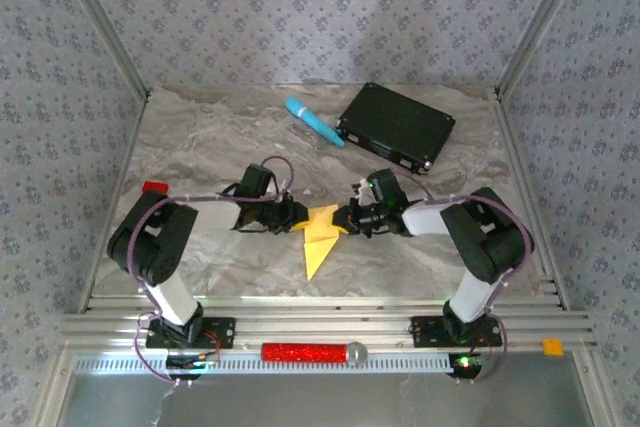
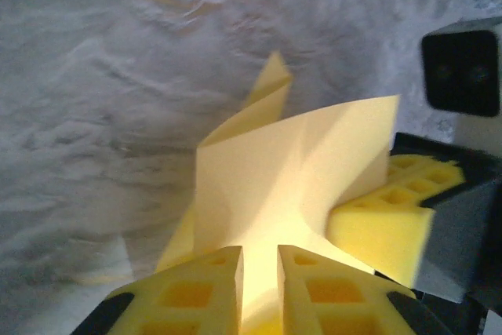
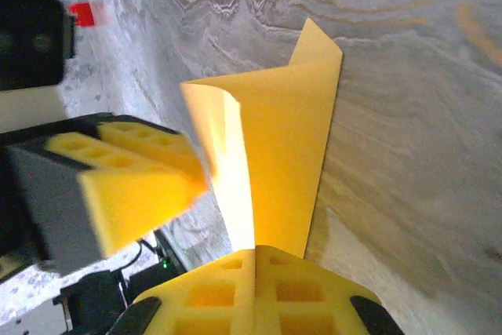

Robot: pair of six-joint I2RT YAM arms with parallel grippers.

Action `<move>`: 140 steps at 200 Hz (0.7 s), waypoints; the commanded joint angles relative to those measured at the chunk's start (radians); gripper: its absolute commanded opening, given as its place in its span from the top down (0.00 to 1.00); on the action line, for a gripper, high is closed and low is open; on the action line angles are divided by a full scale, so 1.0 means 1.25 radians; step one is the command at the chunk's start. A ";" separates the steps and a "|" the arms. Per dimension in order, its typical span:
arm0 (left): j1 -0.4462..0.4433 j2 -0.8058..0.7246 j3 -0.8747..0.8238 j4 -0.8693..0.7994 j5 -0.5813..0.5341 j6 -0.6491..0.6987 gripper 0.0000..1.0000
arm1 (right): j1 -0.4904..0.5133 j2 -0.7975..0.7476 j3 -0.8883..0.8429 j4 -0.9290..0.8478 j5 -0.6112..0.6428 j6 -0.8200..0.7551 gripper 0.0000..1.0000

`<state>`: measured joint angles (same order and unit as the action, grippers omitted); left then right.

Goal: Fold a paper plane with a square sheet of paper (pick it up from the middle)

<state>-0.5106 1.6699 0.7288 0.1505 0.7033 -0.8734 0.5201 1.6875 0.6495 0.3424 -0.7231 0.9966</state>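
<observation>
paper plane (image 1: 318, 242) sits mid-worktop (image 1: 200, 162) between your two arms, sharp tip toward the bases. Both grippers partly cover its wide end in the top view, so you can't read the outline there. /eng

jaws? /op

your right gripper (image 3: 255, 253): jaws clenched on the paper plane, with paper coming straight out of the seam between the pads. Your left gripper (image 2: 259, 260): narrow slit between the pads and paper runs down into it. Pinching or slack, can't tell. /eng

lifted? /op

wide end stands up off the worktop, flaps upright in both wrist views. The flaps hide the tip there. In the top view the tip looks flat on the marble. Glare washes out a strip along the fold in your right wrist view, and the left arm's pad there is blurred. /eng

neighbours? /op

light-blue cylinder (image 1: 314, 121) and black flat box (image 1: 396, 127) are just beside each other at the far side. Small red block (image 1: 154, 188) is at your left edge. All well apart from the paper. /eng
</observation>
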 commanded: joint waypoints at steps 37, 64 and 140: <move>-0.110 -0.168 0.004 -0.171 -0.204 0.239 0.76 | -0.014 -0.111 -0.114 0.049 0.193 0.190 1.00; -0.224 -0.198 0.020 -0.258 -0.356 0.343 0.71 | -0.008 -0.112 -0.137 0.063 0.230 0.240 1.00; -0.447 -0.132 0.079 -0.351 -0.672 0.443 0.54 | 0.008 -0.106 -0.131 0.087 0.232 0.269 1.00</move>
<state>-1.0328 1.4666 0.7803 -0.2268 0.0322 -0.3809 0.5198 1.5593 0.4786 0.4381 -0.4545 1.3029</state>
